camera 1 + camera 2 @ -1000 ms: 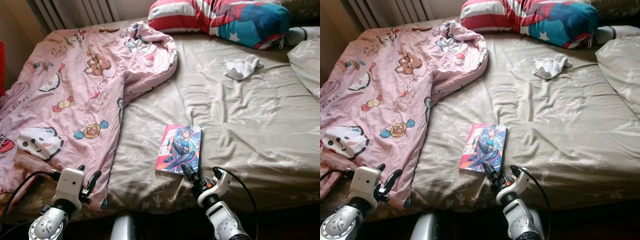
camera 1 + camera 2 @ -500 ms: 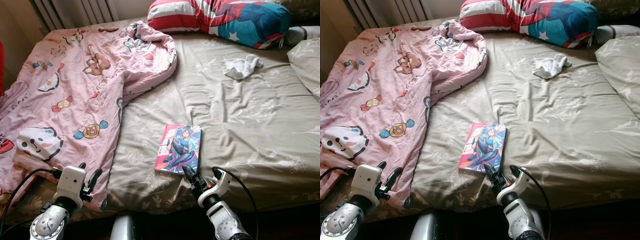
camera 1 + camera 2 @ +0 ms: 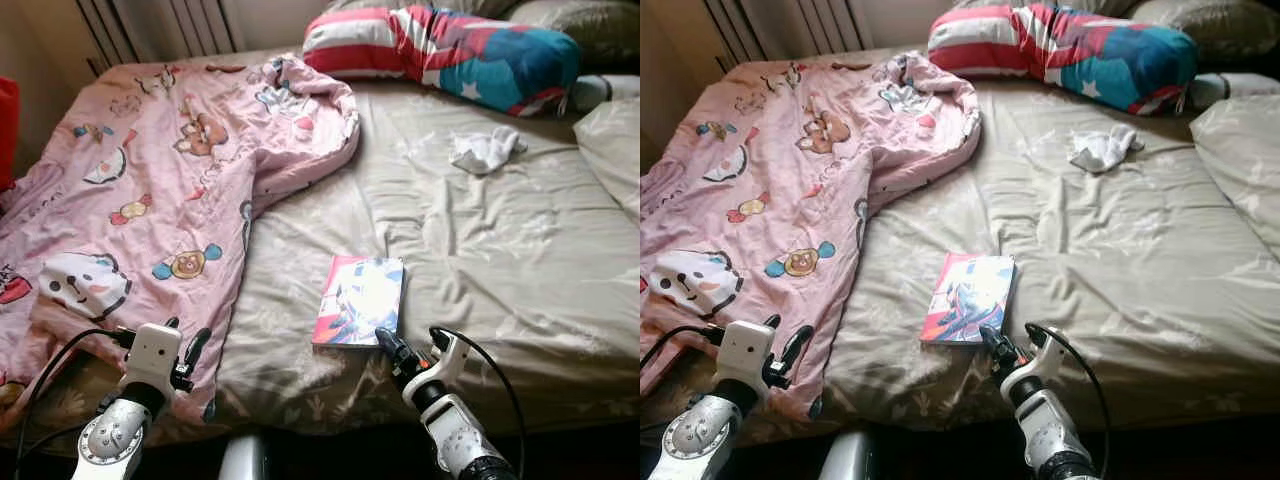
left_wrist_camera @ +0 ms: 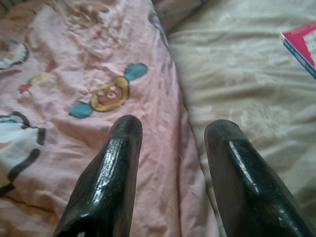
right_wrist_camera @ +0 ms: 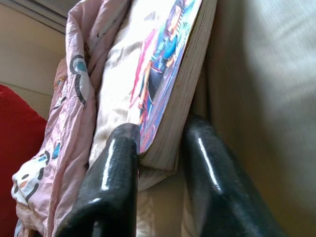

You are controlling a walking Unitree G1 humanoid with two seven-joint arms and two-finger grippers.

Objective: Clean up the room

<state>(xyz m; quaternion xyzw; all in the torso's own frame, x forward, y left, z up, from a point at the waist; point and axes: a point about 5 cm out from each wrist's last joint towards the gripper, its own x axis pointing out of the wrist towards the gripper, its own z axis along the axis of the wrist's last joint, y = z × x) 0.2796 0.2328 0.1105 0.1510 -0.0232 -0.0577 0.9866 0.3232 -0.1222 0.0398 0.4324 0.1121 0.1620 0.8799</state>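
**Right gripper at the near corner of the book on the bed**

We see a paperback book with a bright illustrated cover lying flat on the beige bedsheet, near the bed's near edge. Our right gripper sits at the book's near right corner; in the right wrist view its two black fingers straddle that corner, one on the cover side and one against the page edge, closing on the book. Our left gripper hovers with its fingers spread apart over the near edge of a pink cartoon-print quilt that covers the left half of the bed. Far right, a crumpled white cloth lies on the sheet, just before a red, white and blue striped pillow.
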